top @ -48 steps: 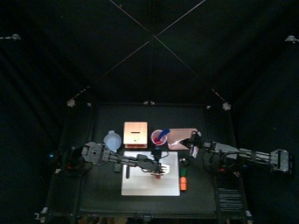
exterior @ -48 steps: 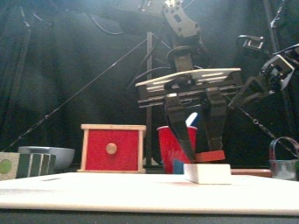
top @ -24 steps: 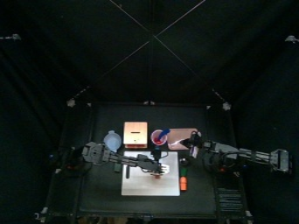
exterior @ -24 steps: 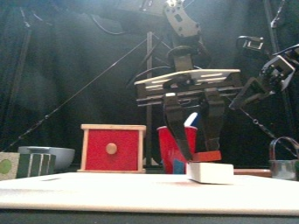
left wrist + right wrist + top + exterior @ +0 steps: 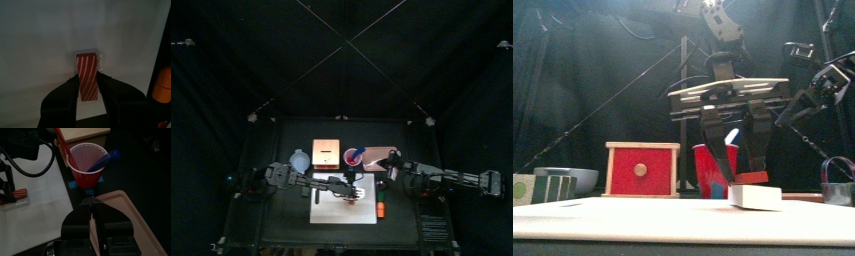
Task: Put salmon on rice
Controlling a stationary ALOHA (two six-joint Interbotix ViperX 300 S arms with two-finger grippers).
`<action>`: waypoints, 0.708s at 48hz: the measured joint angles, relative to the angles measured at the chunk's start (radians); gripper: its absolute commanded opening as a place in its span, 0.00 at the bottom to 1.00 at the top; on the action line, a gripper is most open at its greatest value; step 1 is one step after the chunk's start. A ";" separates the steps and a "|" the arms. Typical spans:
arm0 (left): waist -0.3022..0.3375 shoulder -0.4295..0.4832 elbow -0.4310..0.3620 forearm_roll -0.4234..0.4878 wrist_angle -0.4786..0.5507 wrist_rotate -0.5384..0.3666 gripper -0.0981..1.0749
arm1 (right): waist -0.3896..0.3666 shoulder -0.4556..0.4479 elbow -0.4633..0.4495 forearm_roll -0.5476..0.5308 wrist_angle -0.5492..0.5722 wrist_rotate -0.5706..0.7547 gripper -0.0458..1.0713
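The salmon slice (image 5: 88,76), orange-red with pale stripes, lies on top of the white rice block (image 5: 755,196), which sits on the white board (image 5: 647,218) near the middle of the table. In the left wrist view a thin edge of rice shows along one side of the slice, so the two are not quite squared up. The left gripper (image 5: 736,178) hangs straight down over the pair with one jaw at each side of the slice; whether the pads press it or merely flank it cannot be told, so the jaws may be gripping the slice or standing apart around it. Judgement: placement is effectively made, and the step in hand is the release. The next move calls for the jaws to part clear of the slice and for a straight lift, without dragging the slice off the rice or tipping the block. The right gripper (image 5: 90,204) rests off to the right, jaws closed on nothing, pointing toward a red cup (image 5: 85,164) with a blue utensil (image 5: 107,159) in it. A red-faced box (image 5: 643,169) stands at the back left.
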 measured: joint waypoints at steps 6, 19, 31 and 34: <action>0.000 0.008 -0.006 0.000 0.002 0.000 0.66 | 0.000 0.009 0.000 -0.002 0.000 0.000 0.05; -0.002 0.018 -0.015 0.000 0.002 0.005 0.67 | 0.000 0.012 0.000 -0.003 0.000 0.000 0.05; 0.000 0.023 -0.018 -0.005 0.000 0.008 0.67 | 0.000 0.014 0.000 -0.003 0.000 0.000 0.05; 0.002 0.023 -0.018 -0.006 0.000 0.009 0.67 | 0.000 0.014 0.000 -0.003 -0.002 0.000 0.05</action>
